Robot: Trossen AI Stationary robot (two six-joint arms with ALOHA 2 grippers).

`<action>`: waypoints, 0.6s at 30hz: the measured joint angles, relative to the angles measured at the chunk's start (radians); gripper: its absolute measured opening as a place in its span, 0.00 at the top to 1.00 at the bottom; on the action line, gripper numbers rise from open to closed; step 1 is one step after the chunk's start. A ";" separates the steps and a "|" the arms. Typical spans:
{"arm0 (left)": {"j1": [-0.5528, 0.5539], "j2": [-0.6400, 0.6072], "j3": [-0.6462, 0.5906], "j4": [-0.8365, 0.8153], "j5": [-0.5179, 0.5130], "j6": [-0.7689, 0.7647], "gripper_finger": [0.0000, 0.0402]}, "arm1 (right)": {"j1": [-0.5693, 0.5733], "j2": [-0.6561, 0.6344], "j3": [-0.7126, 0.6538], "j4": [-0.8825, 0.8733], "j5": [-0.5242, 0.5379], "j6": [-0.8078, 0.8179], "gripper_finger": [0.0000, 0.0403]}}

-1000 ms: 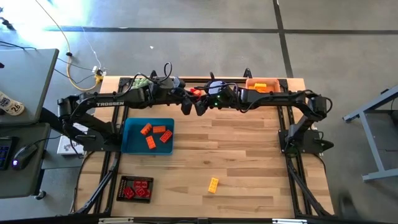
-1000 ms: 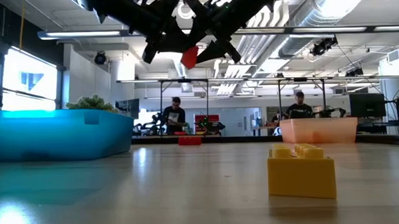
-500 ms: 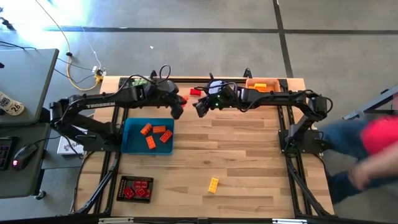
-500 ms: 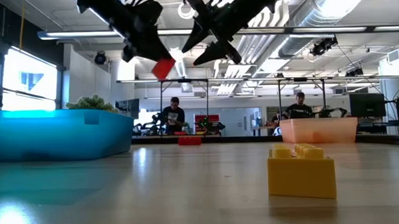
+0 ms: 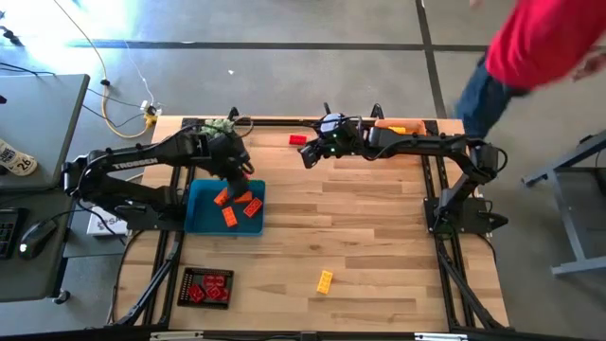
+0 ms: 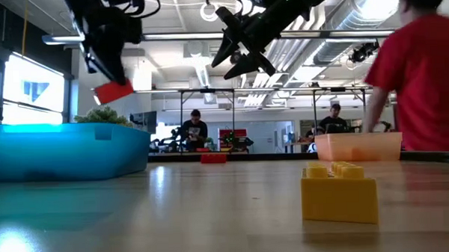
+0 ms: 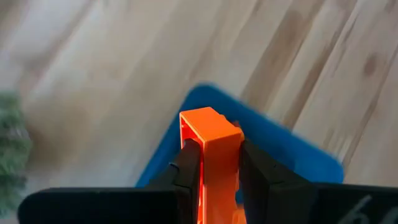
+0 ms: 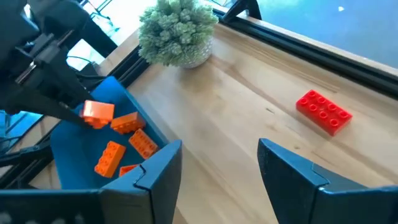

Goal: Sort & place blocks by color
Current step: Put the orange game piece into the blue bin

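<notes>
Left wrist view: my left jaws [image 7: 209, 180] are clamped on an orange block [image 7: 209, 146], long side up. The blue tray [image 7: 292, 155] lies right under them. My right jaws [image 8: 217, 168] are apart, with the red block [image 8: 323, 111] ahead.

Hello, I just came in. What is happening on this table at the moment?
The robot is sorting toy blocks by colour. The left gripper holds an orange block above the blue tray, where other orange blocks already lie. The right gripper hangs open near the table's far edge, holding nothing. A red block and a yellow block lie loose on the table. A person in a red shirt passes beside it.
</notes>
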 joint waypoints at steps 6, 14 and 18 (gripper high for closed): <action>-0.050 0.001 -0.084 -0.027 0.017 -0.026 0.87 | -0.026 0.000 0.000 -0.018 -0.049 -0.019 0.52; -0.090 0.003 -0.151 -0.026 0.020 -0.053 0.83 | -0.031 0.001 0.000 -0.082 -0.120 0.030 0.52; -0.090 0.003 -0.169 -0.025 0.019 -0.053 0.80 | -0.013 0.001 0.000 -0.105 -0.142 0.074 0.52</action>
